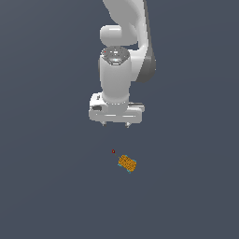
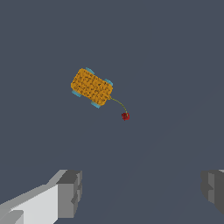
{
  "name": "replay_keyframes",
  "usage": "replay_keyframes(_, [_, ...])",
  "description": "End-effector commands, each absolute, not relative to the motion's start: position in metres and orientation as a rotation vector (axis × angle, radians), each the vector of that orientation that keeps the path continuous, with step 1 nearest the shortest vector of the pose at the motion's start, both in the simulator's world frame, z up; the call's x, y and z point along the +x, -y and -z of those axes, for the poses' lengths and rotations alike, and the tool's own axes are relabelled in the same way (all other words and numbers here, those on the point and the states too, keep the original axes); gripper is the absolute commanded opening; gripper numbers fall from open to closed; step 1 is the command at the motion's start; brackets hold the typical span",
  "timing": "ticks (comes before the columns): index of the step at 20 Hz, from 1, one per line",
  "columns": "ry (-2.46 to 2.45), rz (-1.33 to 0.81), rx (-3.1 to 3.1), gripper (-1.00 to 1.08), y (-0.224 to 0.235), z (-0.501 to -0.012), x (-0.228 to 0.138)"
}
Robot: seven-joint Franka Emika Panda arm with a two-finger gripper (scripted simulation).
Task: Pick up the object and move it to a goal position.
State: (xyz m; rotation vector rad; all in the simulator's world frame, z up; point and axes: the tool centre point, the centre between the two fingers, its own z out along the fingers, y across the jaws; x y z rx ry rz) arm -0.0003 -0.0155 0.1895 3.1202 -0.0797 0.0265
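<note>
The gripper (image 1: 115, 124) hangs spread wide with nothing in it, up at centre frame in the exterior view. The block (image 1: 127, 163) lies on the floor just below centre, beside a red dot (image 1: 113, 151). It looks light and rigid, probably best pinched across its short sides

One orange block (image 1: 127, 163), one red dot (image 1: 113, 151), one tool (image 1: 115, 124), one arm (image 1: 122, 51)

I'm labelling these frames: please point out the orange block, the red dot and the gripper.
orange block (image 2: 92, 87): wrist view, middle of its gridded top face.
red dot (image 2: 125, 116): wrist view, its centre.
gripper (image 1: 115, 124): exterior view, gap midway between the fingers, which stand apart above the block.
</note>
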Motion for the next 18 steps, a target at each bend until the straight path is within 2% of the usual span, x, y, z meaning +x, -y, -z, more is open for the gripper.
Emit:
replay_keyframes(1, [0.078,-0.027,3.120,1.00,0.016,-0.189,0.000])
replay_keyframes(18, [-0.360,-0.010,3.090,1.00,0.008,-0.160,0.028])
